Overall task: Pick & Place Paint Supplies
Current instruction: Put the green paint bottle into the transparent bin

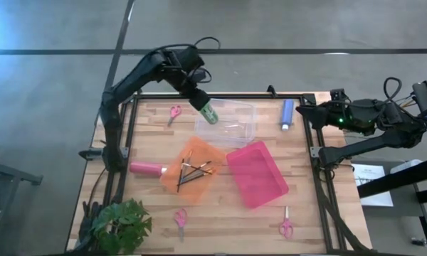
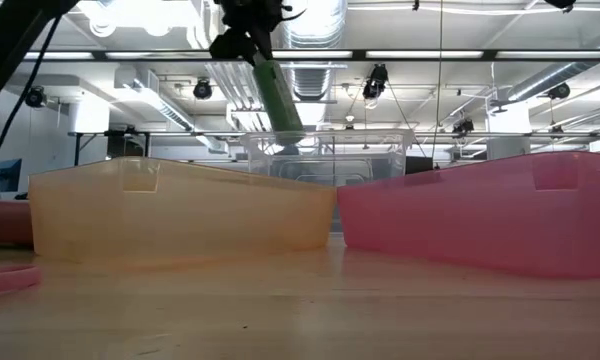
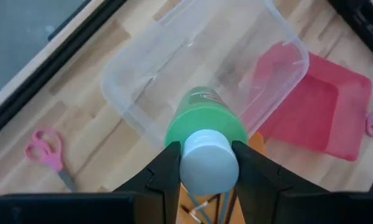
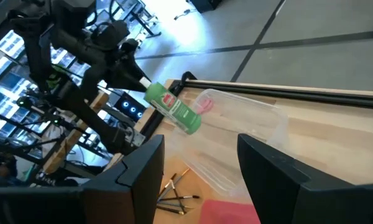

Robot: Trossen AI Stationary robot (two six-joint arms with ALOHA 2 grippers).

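A clear bin (image 1: 231,121) lay upper centre of the high view, with an orange tray (image 1: 194,169) of paintbrushes (image 1: 192,171) and a pink tray (image 1: 257,173) below it. The green bottle (image 1: 207,111), white-capped and tilted, was held above the bin's left edge, clamped by the left gripper (image 3: 202,163). The right gripper (image 4: 199,165) was parked, parted and empty, at the right edge beside the blue bottle (image 1: 287,114).

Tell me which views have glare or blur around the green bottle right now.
High view: bright glare in the top-left corner, the green bottle clear. Low view: ceiling lights wash out the top, the bottle dim against them. Left wrist view: the bottle's white cap soft, too near. Right wrist view: window glare behind, the near gripper blurred.
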